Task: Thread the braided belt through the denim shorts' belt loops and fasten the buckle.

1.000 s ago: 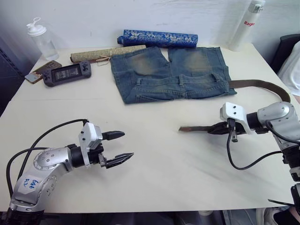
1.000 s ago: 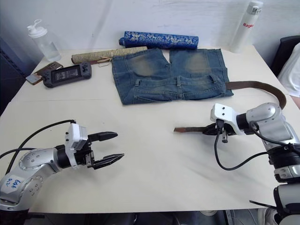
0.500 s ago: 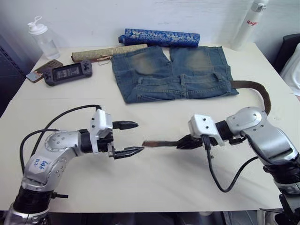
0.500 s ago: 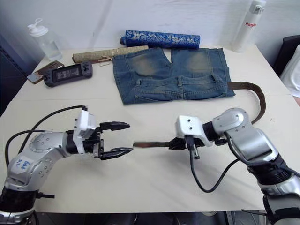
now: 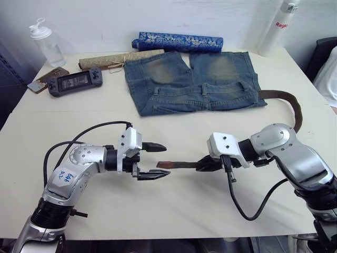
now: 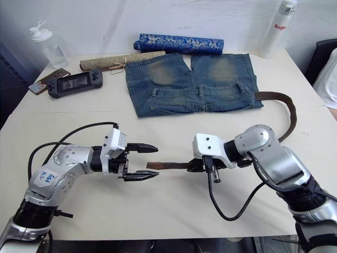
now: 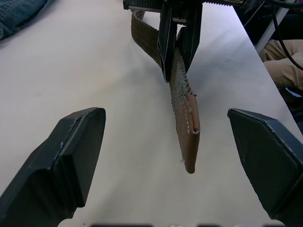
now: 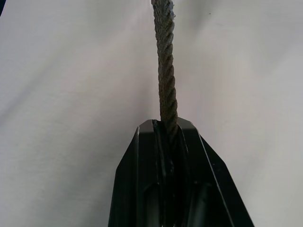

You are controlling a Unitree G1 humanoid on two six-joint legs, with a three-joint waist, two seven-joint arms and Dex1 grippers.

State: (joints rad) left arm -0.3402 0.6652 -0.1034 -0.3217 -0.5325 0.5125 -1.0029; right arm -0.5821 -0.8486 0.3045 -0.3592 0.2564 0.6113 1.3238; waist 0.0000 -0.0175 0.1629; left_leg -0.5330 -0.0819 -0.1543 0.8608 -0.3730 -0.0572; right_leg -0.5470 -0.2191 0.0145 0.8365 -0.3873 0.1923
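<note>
The denim shorts [image 5: 192,79] lie flat at the back of the table, waistband toward me, with belt loops [image 5: 201,90] along it. The braided belt [image 5: 181,164] [image 5: 293,107] comes out at the shorts' right end, curves round behind my right arm and runs left, held just above the table. My right gripper [image 5: 202,165] is shut on the strap a little behind its reddish-brown leather tip [image 7: 188,137]. My left gripper [image 5: 167,159] is open, and the tip pokes in between its fingers without touching them. The buckle is out of view.
Along the back edge lie a tan rolled mat [image 5: 118,59] and a blue patterned roll [image 5: 179,42]. A game console [image 5: 75,83], a phone [image 5: 45,79] and a clear bottle [image 5: 46,45] sit back left. A white bottle [image 5: 279,26] stands back right. A person's clothing [image 5: 329,71] shows at the right edge.
My right gripper has carried the belt's tip leftward across the table. My left gripper has moved right to meet it, so the tip now sits between its open fingers.
</note>
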